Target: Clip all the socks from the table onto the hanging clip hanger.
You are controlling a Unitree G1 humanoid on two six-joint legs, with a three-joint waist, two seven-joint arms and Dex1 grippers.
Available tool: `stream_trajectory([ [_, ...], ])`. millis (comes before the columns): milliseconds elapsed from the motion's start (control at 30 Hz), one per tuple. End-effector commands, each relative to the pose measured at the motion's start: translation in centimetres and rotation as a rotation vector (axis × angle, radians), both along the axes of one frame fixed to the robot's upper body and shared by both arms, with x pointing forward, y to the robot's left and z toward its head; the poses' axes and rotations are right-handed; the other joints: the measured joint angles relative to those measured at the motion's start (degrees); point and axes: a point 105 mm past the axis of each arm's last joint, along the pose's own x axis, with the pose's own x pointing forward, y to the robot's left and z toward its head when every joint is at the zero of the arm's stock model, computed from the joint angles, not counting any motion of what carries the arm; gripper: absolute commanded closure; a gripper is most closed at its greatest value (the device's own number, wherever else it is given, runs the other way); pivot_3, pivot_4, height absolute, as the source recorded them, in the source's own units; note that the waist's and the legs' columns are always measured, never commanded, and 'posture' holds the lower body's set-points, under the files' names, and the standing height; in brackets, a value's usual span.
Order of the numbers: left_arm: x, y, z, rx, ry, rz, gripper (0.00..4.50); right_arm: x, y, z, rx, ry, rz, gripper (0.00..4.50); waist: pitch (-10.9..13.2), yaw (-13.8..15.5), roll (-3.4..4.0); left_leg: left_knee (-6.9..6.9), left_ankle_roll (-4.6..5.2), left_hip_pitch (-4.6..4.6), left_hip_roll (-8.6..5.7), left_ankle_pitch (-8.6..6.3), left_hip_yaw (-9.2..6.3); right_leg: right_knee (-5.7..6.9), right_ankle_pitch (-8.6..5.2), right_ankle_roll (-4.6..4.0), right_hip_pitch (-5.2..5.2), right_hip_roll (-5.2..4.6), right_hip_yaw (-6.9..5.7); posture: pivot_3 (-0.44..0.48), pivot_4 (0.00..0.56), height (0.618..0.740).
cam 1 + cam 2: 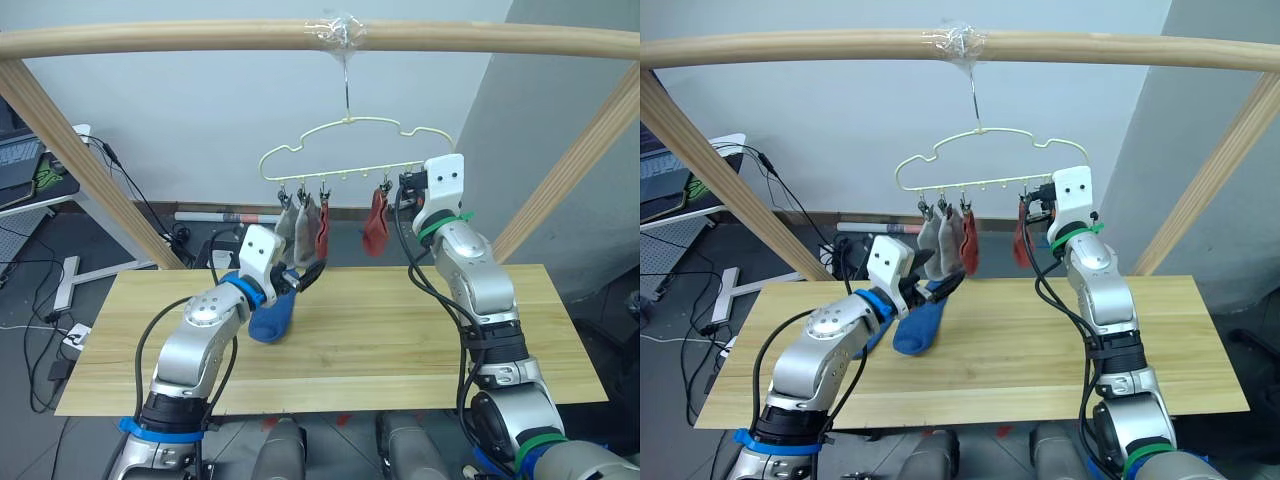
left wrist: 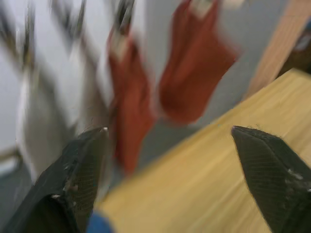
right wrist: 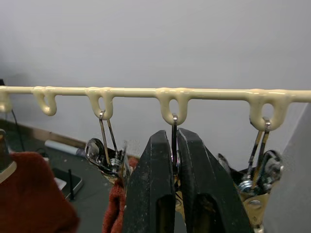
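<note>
1. Left end effector: fingers spread wide, holding nothing. It sits low and to the left of the clip hanger, well above the table.
2. Blue sock: lies on the table directly under the left end effector, well clear of its underside. Its long axis runs roughly toward and away from the robot. I can't make out a second blue sock.
3. Left half of the clip hanger: two light grey socks hang side by side from the leftmost clips, with a brick-red sock on the next clip to their right.
4. Middle of the clip hanger: the loops between the two red socks look empty.
5. Right half of the clip hanger: a second brick-red sock hangs there, just left of the right end effector.
6. Right end effector: raised to the bar at the hanger's right end, fingers pinched narrow on a metal clip and its wire loop.
7. Key relation: the sock is below and left of the hanger, and the left arm is far nearer to it. Judgement: left closes on the blue sock and lifts it up and right to a free clip, while right squeezes a clip open.
8. Risk: the hanger swings freely on its hook, so alignment could drift.
</note>
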Motion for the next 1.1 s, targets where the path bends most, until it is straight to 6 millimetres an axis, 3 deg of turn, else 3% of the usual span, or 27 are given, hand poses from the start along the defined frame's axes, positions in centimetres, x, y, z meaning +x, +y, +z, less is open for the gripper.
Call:
stream_trajectory([
  [33, 0.5, 3.1, -3.9, 0.089, 0.081, 0.15, 0.02, -0.7, -0.4, 1.2, 0.006, -0.027, -0.002, 4.5, 0.0, -0.1, 0.0, -0.01, 0.0, 0.0, 0.0, 0.0, 0.0, 0.0, 0.0, 0.0, -0.01, 0.0, -0.01, 0.059, 0.204, 0.74],
  [133, 1.2, 4.3, -5.9, 0.077, 0.152, 0.256, 0.02, -0.9, -0.5, 1.2, 0.009, -0.017, -0.004, 4.5, 0.0, 0.0, 0.0, -0.02, 0.0, -0.02, 0.0, 0.0, -0.01, 0.01, 0.02, 0.04, -0.02, 0.0, -0.03, 0.051, 0.205, 0.74],
  [267, 2.0, 3.4, -8.5, 0.089, 0.204, 0.264, 0.02, -1.1, -0.5, 0.9, 0.008, 0.004, -0.005, 4.5, 0.0, 0.3, -0.01, 0.03, 0.0, -0.04, 0.0, 0.0, -0.02, -0.03, 0.04, 0.07, 0.01, -0.01, -0.03, 0.041, 0.208, 0.74],
  [400, 2.9, 2.2, -8.7, 0.072, 0.193, 0.227, 0.02, -1.3, -0.6, 0.9, -0.003, 0.01, -0.006, 4.5, 0.0, 0.0, -0.01, 0.0, 0.0, -0.02, -0.01, 0.0, -0.01, -0.04, 0.07, 0.13, 0.03, -0.01, -0.03, 0.026, 0.212, 0.74],
  [633, 3.9, 2.0, -8.6, 0.089, 0.182, 0.218, 0.02, -1.4, -0.9, 0.9, -0.011, 0.016, -0.016, 4.5, 0.0, 0.0, -0.01, -0.04, -0.01, -0.03, 0.0, 0.0, -0.02, -0.04, 0.08, 0.16, 0.01, 0.0, -0.04, 0.019, 0.217, 0.74],
  [767, 3.4, 1.5, -9.9, 0.139, 0.237, 0.162, 0.02, -1.5, -1.0, 0.9, -0.012, 0.018, -0.02, 4.5, 0.0, -0.1, -0.01, -0.03, -0.01, -0.03, 0.0, 0.0, -0.02, -0.04, 0.09, 0.17, 0.01, 0.0, -0.04, 0.009, 0.217, 0.74],
  [900, 2.4, 1.4, -11.1, 0.196, 0.267, 0.107, 0.86, -1.5, -1.1, 0.8, -0.01, 0.025, -0.025, 4.5, 0.0, -0.1, 0.0, -0.04, -0.01, 0.0, 0.0, 0.0, -0.02, -0.03, 0.08, 0.17, 0.03, 0.0, -0.04, 0.002, 0.214, 0.74],
  [1067, 1.8, 1.2, -11.2, 0.181, 0.265, 0.094, 2.31, -1.7, -1.1, 0.3, -0.035, 0.046, -0.007, 4.5, 0.0, -0.1, -0.01, -0.03, -0.01, 0.02, 0.0, 0.0, -0.02, -0.04, 0.05, 0.12, 0.05, 0.0, -0.04, 0.003, 0.213, 0.74],
  [1100, 1.7, 1.2, -11.2, 0.179, 0.265, 0.094, 2.4, -1.7, -1.0, 0.3, -0.036, 0.05, -0.001, 4.5, 0.0, -0.1, 0.0, -0.03, -0.01, 0.02, 0.0, 0.0, -0.02, -0.04, 0.05, 0.12, 0.05, -0.01, -0.04, 0.003, 0.213, 0.74],
])
